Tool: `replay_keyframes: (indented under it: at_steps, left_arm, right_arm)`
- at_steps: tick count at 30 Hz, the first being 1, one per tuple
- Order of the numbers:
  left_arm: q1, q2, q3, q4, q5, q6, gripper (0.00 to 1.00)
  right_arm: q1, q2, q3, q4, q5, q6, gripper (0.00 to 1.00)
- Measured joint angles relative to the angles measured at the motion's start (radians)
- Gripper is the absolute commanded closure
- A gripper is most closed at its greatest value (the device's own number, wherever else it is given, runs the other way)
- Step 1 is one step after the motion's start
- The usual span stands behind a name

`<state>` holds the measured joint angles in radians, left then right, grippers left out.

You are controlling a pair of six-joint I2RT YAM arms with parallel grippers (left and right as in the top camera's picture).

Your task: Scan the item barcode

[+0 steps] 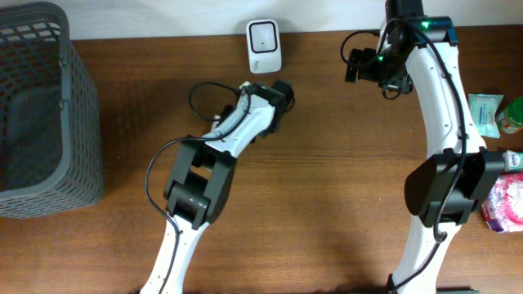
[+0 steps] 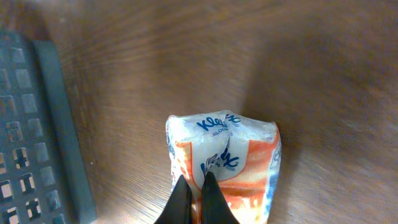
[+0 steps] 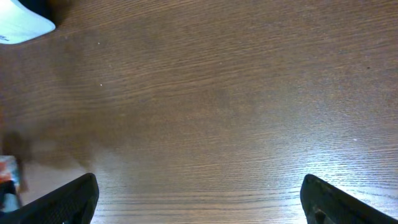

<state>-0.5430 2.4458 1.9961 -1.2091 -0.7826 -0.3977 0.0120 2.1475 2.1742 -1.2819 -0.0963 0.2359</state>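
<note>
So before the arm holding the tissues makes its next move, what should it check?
1. Left gripper shut on the Kleenex tissue pack: ok, it pinches the wrapper.
2. Barcode facing out: cannot tell; none shows on the face in view.
3. White scanner uncovered at the table's back edge: ok.
4. Right gripper open and holding nothing: ok.
5. Grey basket well apart from the scanner: ok.
</note>
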Motion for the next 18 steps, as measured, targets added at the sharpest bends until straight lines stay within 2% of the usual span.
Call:
replay_keyframes:
  at_steps: [1, 2, 3, 5, 6, 11, 15, 16, 18]
  left_arm:
    - [-0.023, 0.000, -0.018, 0.008, 0.013, -0.004, 0.85]
    - [-0.037, 0.000, -0.018, 0.014, 0.033, -0.003, 0.73]
    - [-0.050, 0.000, -0.018, 0.018, 0.057, -0.010, 0.77]
    - [-0.081, -0.002, -0.018, 0.018, 0.087, -0.013, 0.98]
    - [-0.094, -0.002, -0.018, 0.018, 0.103, -0.016, 1.00]
    - [-0.096, 0.000, 0.058, -0.071, 0.208, -0.015, 1.00]
    - [-0.007, 0.000, 0.287, -0.183, 0.395, -0.014, 1.00]
    - [0.004, 0.000, 0.314, -0.190, 0.404, -0.014, 1.00]
    - [0.063, 0.000, 0.441, -0.208, 0.292, -0.014, 1.00]
  right_arm:
    - [0.000, 0.000, 0.000, 0.000, 0.000, 0.000, 0.01]
    - [0.000, 0.000, 0.000, 0.000, 0.000, 0.000, 0.01]
    - [0.000, 0.000, 0.000, 0.000, 0.000, 0.000, 0.01]
    - [0.000, 0.000, 0.000, 0.000, 0.000, 0.000, 0.01]
    - [0.000, 0.000, 0.000, 0.000, 0.000, 0.000, 0.01]
    - [0.000, 0.000, 0.000, 0.000, 0.000, 0.001, 0.01]
    - [0.000, 0.000, 0.000, 0.000, 0.000, 0.000, 0.01]
    - [0.000, 0.000, 0.000, 0.000, 0.000, 0.000, 0.01]
    - [0.000, 0.000, 0.000, 0.000, 0.000, 0.001, 0.01]
